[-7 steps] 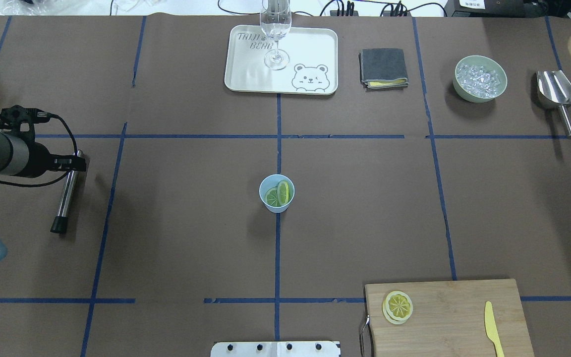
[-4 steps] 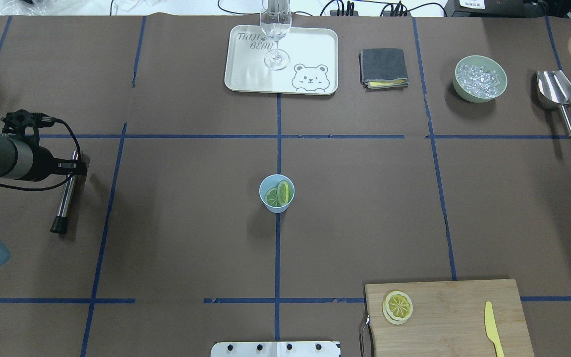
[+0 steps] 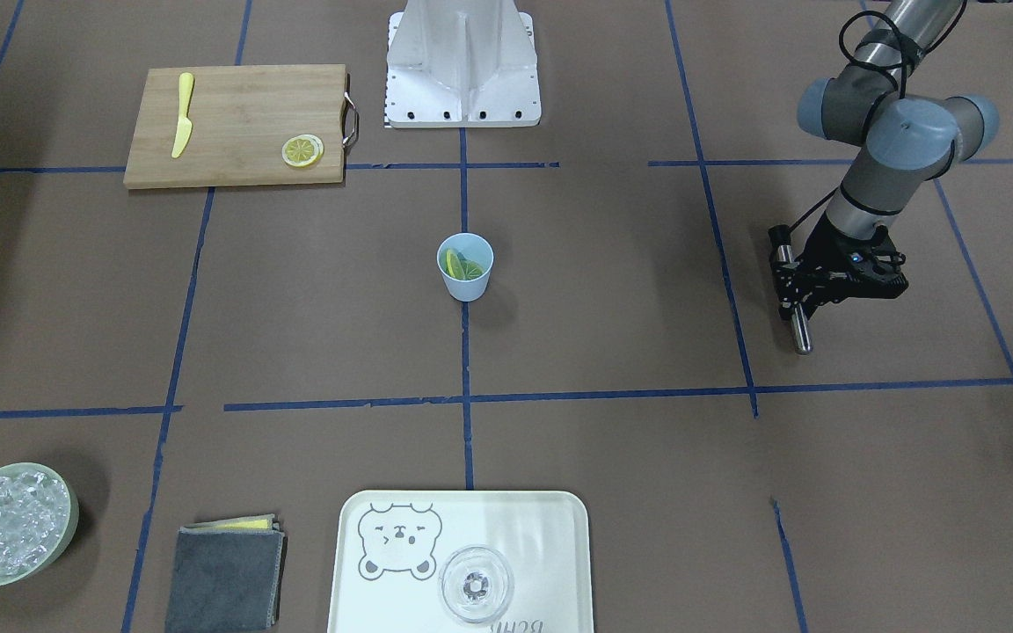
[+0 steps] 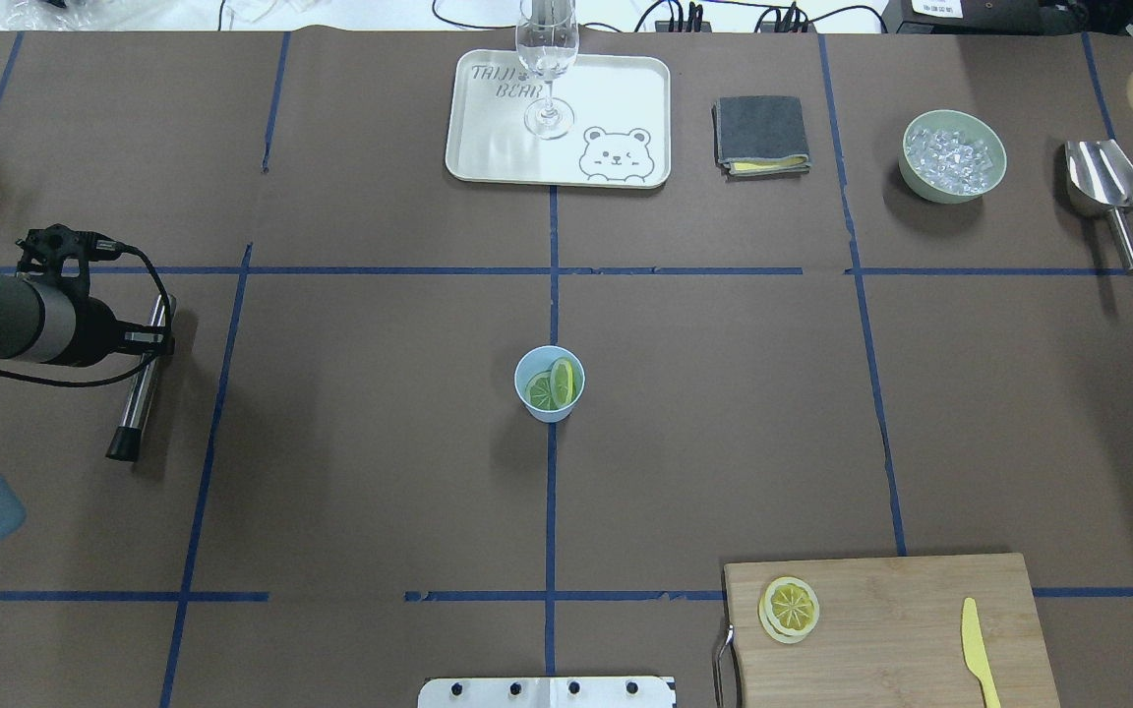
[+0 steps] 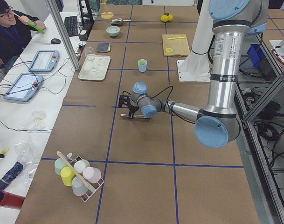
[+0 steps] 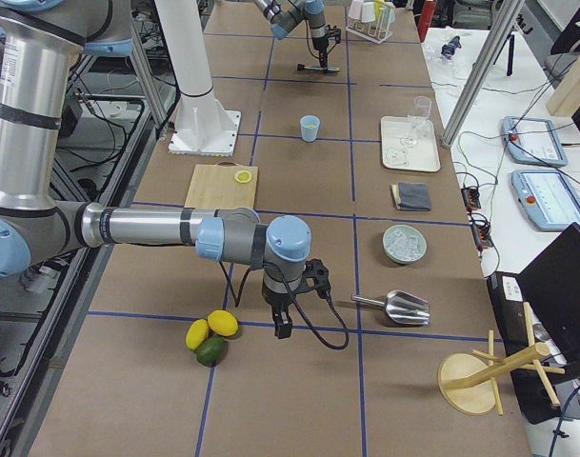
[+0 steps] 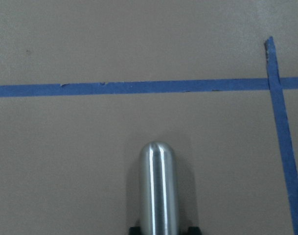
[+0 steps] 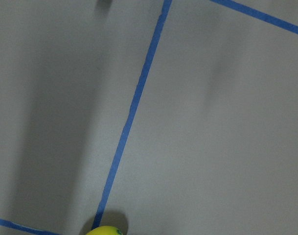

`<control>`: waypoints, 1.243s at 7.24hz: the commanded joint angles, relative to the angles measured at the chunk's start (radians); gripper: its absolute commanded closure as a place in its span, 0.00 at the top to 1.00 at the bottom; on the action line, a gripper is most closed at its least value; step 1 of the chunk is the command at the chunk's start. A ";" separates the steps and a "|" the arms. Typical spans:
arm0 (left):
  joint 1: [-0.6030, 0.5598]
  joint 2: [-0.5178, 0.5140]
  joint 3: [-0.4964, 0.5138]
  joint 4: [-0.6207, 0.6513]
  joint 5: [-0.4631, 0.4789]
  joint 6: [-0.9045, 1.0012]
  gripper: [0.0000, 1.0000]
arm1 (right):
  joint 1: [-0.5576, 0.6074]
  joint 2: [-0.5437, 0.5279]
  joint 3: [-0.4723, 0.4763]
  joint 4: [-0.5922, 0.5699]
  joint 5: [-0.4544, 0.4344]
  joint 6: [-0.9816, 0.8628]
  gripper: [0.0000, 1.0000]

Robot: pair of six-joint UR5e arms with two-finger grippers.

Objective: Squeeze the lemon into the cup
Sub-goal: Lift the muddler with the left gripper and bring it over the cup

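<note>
Small light-blue tapered cup (image 4: 548,415) at the brown worktop's (image 4: 380,462) centre already holds thin round green lemon slices (image 4: 561,382); squeezing them looks not yet done. The left tool (image 4: 157,339), partly open, is closing on a slim steel rod (image 4: 131,403). The right tool (image 6: 283,330) is wide open.

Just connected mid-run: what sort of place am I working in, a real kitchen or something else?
Probably a robot lab staged as a drinks bench, not a kitchen: the table wears brown paper gridded with blue tape, an operator sits beside tablets, and an ice bowl and cup are set out.
</note>
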State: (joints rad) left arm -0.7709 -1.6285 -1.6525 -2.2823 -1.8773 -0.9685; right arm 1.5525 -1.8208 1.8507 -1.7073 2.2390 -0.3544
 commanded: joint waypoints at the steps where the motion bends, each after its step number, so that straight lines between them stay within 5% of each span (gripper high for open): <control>1: -0.002 -0.036 -0.100 -0.016 0.082 0.145 0.00 | 0.003 0.000 -0.001 0.000 0.008 0.000 1.00; 2: -0.004 -0.112 -0.104 -0.020 0.169 0.345 0.00 | 0.003 0.000 -0.001 0.000 0.008 0.000 1.00; 4: -0.004 -0.223 -0.115 -0.075 0.190 0.409 0.00 | 0.006 -0.005 -0.002 0.000 0.008 0.000 1.00; 9: 0.048 -0.298 -0.011 -0.959 0.193 0.412 0.00 | 0.047 -0.021 -0.001 0.000 0.010 0.003 1.00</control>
State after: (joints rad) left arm -0.7575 -1.8883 -1.7191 -3.0086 -1.6845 -0.5576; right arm 1.5918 -1.8373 1.8499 -1.7073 2.2477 -0.3516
